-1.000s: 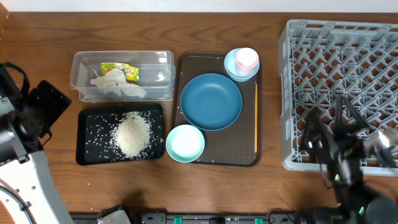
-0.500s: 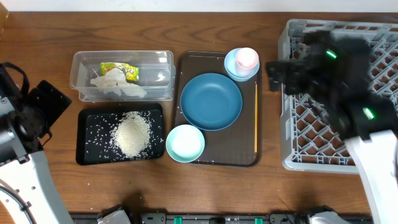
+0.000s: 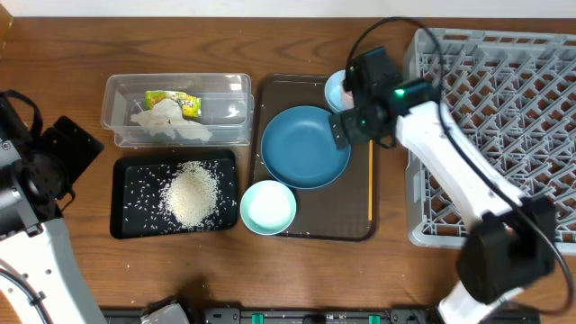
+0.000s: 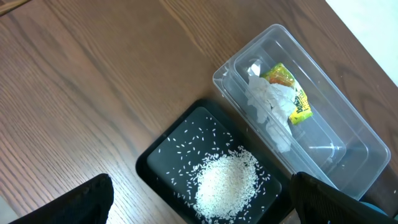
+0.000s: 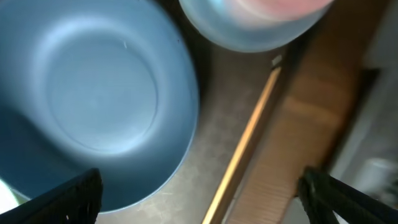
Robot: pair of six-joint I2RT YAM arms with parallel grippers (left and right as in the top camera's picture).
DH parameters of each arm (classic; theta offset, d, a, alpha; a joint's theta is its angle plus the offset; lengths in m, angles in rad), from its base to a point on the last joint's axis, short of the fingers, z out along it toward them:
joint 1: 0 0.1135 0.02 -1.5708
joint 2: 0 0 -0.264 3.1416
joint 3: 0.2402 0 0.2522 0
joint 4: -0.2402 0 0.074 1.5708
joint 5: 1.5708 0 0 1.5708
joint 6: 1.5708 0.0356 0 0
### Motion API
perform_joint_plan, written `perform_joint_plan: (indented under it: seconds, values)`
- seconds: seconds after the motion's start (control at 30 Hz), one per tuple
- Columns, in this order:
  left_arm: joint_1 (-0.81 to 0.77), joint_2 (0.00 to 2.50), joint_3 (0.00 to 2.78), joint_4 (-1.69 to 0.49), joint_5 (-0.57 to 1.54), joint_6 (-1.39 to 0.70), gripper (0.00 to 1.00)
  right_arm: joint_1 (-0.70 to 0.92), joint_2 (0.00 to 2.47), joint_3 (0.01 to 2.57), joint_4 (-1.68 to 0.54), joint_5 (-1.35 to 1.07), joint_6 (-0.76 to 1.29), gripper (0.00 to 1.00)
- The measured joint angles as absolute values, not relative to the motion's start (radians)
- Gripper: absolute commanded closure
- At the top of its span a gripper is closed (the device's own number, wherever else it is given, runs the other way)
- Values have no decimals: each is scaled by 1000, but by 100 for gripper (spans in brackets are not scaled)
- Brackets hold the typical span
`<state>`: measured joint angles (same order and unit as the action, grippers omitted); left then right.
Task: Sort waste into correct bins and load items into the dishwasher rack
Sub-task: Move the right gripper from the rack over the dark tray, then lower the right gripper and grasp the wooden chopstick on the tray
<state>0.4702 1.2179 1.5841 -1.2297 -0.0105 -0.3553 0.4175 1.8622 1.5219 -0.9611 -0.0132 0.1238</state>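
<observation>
Dishwasher rack (image 3: 490, 126), cut off at its right edge, stands at the right end of the wooden table (image 3: 54, 54), beside the brown tray (image 3: 315, 229) bearing the dark blue dish (image 3: 304, 147). The right gripper (image 5: 199, 199), jaws spread and empty, hides most of the light blue bowl (image 3: 333, 90) and pink cup (image 5: 283, 5); the left gripper (image 4: 208, 199), likewise spread, points toward the rice (image 4: 224, 183).

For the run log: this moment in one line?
left gripper open, left of black tray | right gripper open, by blue dish | rice in black tray | tissue, wrapper in clear tub
</observation>
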Motion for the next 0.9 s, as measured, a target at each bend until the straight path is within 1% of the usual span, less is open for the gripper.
perform_joint_plan:
  seconds: [0.03,0.07,0.1,0.13,0.2,0.23,0.3,0.4,0.47,0.77,0.83,0.9]
  values:
    - [470,1218,1584,-1230,-10,-355,8,418,1890,1523,-978,-31,123,1]
    - [470,1218,1584,-1230,-10,-355,7,418,1908,1523,-991,-39,123,6]
    - [470,1218,1584,-1230,-10,-355,7,418,1931,1523,-1006,-51,117,16]
    - [470,1218,1584,-1230,-10,-355,7,418,1953,1523,-1021,-60,112,24]
    - [470,1218,1584,-1230,-10,-355,7,418,1988,1523,-1050,-74,115,30]
    - [470,1218,1584,-1230,-10,-355,7,418,2000,1523,-1063,-78,122,31]
    - [470,1218,1584,-1230,-10,-355,7,418,2010,1523,-1075,-84,138,30]
    - [470,1218,1584,-1230,-10,-355,7,418,2008,1523,-1070,-92,159,21]
    - [470,1218,1584,-1230,-10,-355,7,418,2008,1523,-1067,-95,168,20]
    - [470,1218,1584,-1230,-10,-355,7,389,1982,1523,-1070,-47,270,16]
    - [470,1218,1584,-1230,-10,-355,7,363,1980,1523,-1064,-31,294,17]
    - [470,1218,1584,-1230,-10,-355,7,331,1980,1523,-1055,-20,309,24]
